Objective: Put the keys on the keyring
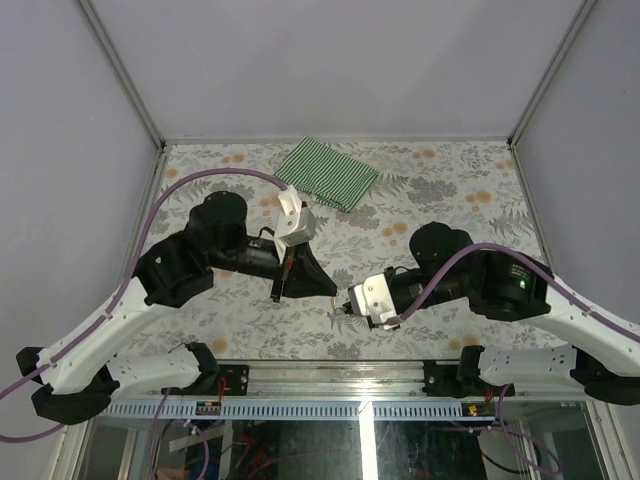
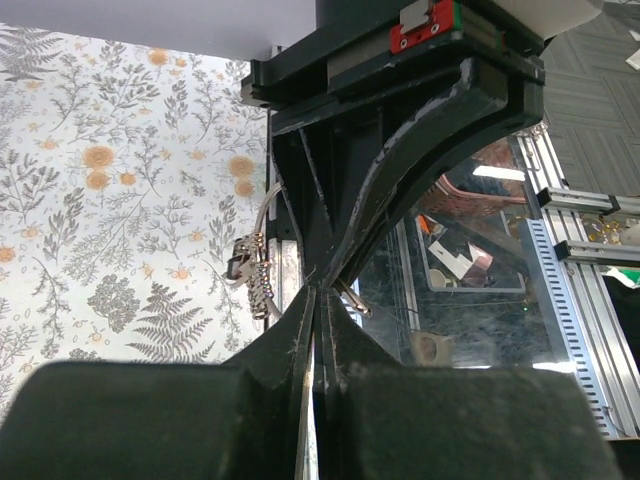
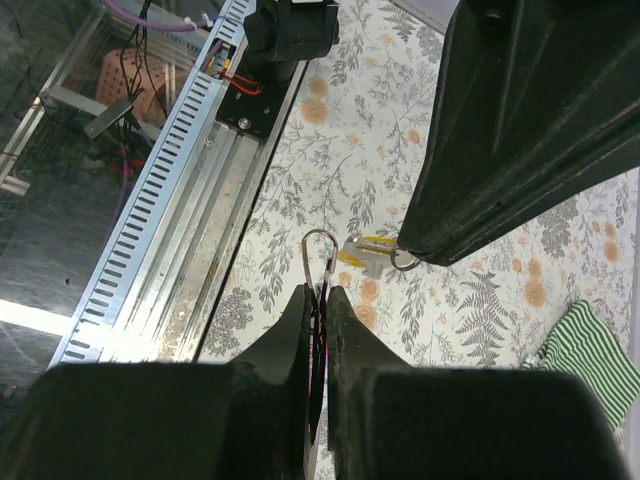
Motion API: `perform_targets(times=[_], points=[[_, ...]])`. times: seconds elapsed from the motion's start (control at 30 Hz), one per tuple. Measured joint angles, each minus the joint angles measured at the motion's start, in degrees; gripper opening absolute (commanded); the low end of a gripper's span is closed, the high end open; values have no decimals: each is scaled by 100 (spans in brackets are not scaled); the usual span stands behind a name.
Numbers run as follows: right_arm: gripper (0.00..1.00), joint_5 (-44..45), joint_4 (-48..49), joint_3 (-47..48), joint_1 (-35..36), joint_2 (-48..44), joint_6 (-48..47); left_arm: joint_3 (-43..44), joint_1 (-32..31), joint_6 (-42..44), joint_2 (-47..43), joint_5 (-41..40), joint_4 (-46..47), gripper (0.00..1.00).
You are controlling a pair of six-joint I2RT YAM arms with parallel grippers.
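Note:
My right gripper [image 3: 322, 292] is shut on the keyring [image 3: 319, 252]. A thin silver wire loop sticks out past its tips, and red shows between the jaws. My left gripper [image 2: 320, 295] is shut, and its black finger [image 3: 520, 140] reaches in from the upper right. At its tip it pinches the small ring of the yellow-tagged key [image 3: 366, 254], which hangs just right of the loop. The tips nearly touch above the table in the top view, left gripper [image 1: 333, 291] and right gripper [image 1: 343, 306]. A silver bunch [image 2: 255, 278] with a dark piece hangs by the right fingers. I cannot make out the black-tagged key.
The green-and-white striped cloth [image 1: 328, 172] lies at the back centre of the floral table [image 1: 450, 190]. The metal rail [image 3: 190, 200] runs along the table's near edge, just below the grippers. Grey walls enclose the table on three sides.

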Motion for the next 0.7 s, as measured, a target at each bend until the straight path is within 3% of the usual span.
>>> perform_targets(times=[0.7], points=[[0,11,-55,153,0,205,-350,186,0,151,201,535,-262,0]])
